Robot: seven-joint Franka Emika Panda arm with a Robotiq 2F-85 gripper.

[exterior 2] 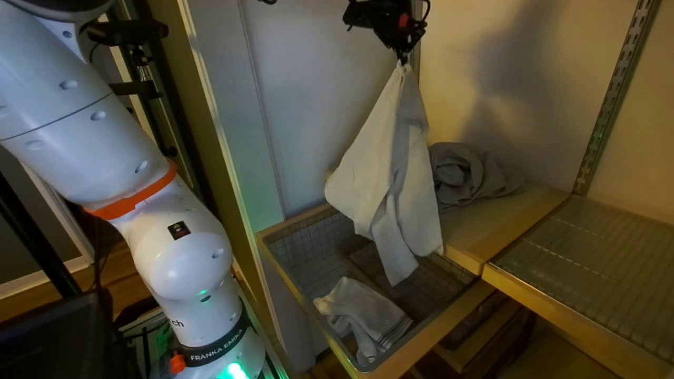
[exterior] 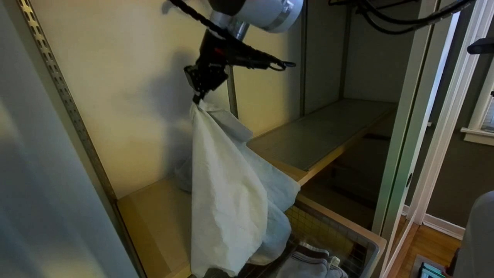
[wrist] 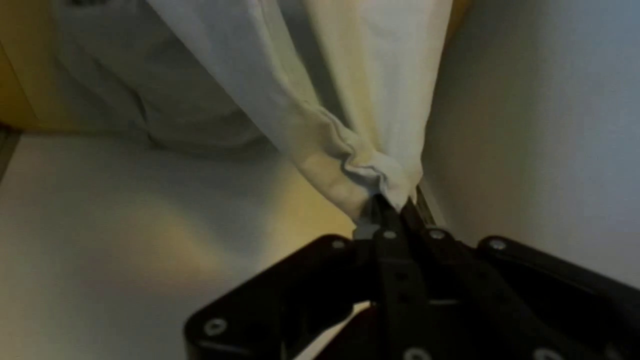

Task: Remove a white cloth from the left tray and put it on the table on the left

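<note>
Tool (wrist: 394,207) clamped on white cloth (exterior 2: 392,179) | lower edge over basket (exterior 2: 310,239) | shelf (exterior 2: 495,226) well below tool

White arm (exterior 2: 113,152), orange band (exterior 2: 132,201), black FRANKA EMIKA collar (exterior 2: 217,347); black gripper (wrist: 397,212), silvery screws (wrist: 215,327).

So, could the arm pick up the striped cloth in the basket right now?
Probably not: the claw is shut on the white cloth, though nothing seems to lie over the striped cloth.
</note>
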